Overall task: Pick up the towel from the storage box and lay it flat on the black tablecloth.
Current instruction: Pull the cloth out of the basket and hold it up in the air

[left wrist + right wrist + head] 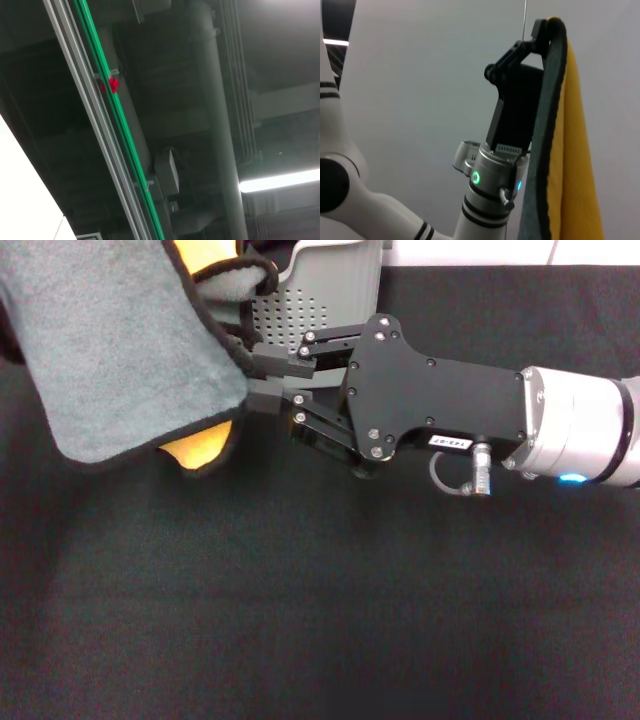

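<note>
The towel [115, 335] hangs in the air at the upper left of the head view, grey-green face toward the camera, yellow showing at its lower corner, above the black tablecloth [320, 600] and just in front of the storage box [320, 290]. The right tool [268, 380] is closing its fingertips on the towel's black-stitched edge. In the right wrist view a second tool, the left tool [540, 35], is pinched on the upper edge of the same towel, so the cloth is about to be held between both arms.

The likely trouble is the spread. The left hold is a thin edge grip on plush fabric, and the right one is still closing; if the arms pull apart unevenly, one border could slide free and the towel would drop in a heap or folded over itself. The hanging lower corner may also touch the worktop first and tuck under, leaving a crease.

Much is cut off. The towel's top and left side run out of the head view, so its full shape is unknown. Only a part of the storage box shows, and its inside cannot be seen. The left wrist view shows only ceiling pipes and a light.
</note>
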Controlling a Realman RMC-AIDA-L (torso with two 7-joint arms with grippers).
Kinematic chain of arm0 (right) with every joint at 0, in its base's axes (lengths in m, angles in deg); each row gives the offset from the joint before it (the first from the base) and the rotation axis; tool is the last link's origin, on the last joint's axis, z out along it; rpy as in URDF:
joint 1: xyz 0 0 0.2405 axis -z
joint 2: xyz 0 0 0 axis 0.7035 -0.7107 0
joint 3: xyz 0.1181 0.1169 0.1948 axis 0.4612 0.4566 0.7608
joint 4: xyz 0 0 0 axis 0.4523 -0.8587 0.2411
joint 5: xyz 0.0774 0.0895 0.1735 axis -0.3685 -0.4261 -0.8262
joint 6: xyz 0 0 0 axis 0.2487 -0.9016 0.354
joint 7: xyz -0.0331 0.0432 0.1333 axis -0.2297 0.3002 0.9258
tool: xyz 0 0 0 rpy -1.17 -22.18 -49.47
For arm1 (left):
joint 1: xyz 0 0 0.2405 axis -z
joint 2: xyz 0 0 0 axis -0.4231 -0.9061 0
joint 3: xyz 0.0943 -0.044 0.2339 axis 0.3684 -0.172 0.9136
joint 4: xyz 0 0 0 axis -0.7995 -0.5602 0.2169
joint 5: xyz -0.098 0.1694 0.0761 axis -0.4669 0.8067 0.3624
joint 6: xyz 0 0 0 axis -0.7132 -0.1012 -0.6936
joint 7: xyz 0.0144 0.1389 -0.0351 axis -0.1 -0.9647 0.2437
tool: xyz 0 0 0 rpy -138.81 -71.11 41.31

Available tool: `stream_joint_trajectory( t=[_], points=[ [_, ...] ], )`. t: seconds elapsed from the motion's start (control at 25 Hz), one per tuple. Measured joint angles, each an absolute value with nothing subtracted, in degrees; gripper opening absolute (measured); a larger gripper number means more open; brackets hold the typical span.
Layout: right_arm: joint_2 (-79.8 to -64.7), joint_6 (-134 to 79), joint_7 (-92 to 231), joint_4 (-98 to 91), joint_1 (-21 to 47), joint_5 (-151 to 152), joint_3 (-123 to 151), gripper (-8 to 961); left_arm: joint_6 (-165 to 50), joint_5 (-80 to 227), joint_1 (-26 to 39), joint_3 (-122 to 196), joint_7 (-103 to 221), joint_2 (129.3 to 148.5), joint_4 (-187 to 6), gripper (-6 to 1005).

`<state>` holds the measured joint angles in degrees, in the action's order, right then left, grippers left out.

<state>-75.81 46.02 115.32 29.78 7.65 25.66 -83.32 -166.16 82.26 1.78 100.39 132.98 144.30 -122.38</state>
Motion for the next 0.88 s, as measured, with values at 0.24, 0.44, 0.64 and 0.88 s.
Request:
stream_joint_trajectory(
  t=[0.24, 0.44, 0.64, 0.88],
  points=[
    [-75.81, 45.27, 114.67, 30.21, 7.79, 25.63, -83.60, 156, -166.16, 82.14, 1.62, 100.36, 133.29, 144.30, -122.24, 23],
    [-75.81, 44.46, 113.75, 30.21, 7.80, 25.53, -83.69, 107, -166.16, 82.02, 1.57, 100.35, 133.39, 144.31, -122.16, 23],
    [-75.81, 42.63, 109.47, 30.13, 8.50, 20.27, -86.40, 80, -166.16, 81.59, 1.41, 100.38, 133.41, 144.35, -121.43, 23],
    [-75.81, 41.52, 108.12, 30.46, 8.71, 18.99, -87.52, 78, -166.20, 81.31, 1.28, 101.72, 133.50, 144.35, -120.97, 23]
  ],
)
